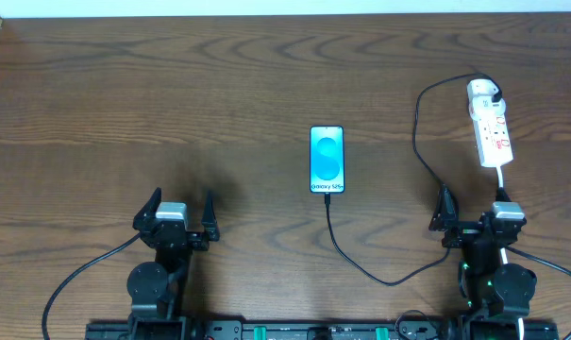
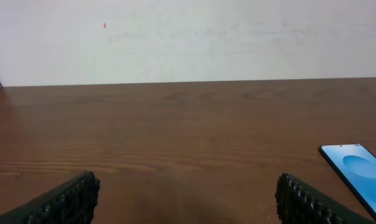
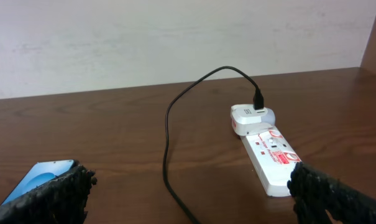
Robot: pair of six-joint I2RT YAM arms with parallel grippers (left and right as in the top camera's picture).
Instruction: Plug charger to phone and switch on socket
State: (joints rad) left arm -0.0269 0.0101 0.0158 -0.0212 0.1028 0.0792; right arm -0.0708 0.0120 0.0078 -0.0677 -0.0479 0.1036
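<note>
The phone (image 1: 327,159) lies flat mid-table, its blue screen lit; it also shows in the left wrist view (image 2: 360,172) and the right wrist view (image 3: 40,176). The thin black charger cable (image 1: 361,265) runs from the phone's near end, loops right and up to the adapter (image 1: 484,92) on the white socket strip (image 1: 493,132); the right wrist view shows the cable (image 3: 168,140) and the strip (image 3: 268,155) with its adapter (image 3: 253,118). My left gripper (image 1: 181,219) is open and empty at the near left. My right gripper (image 1: 474,217) is open and empty, near the strip.
The strip's thick white cord (image 1: 502,179) runs toward my right arm. The wooden table (image 1: 172,104) ends at a pale wall at the back (image 2: 188,37).
</note>
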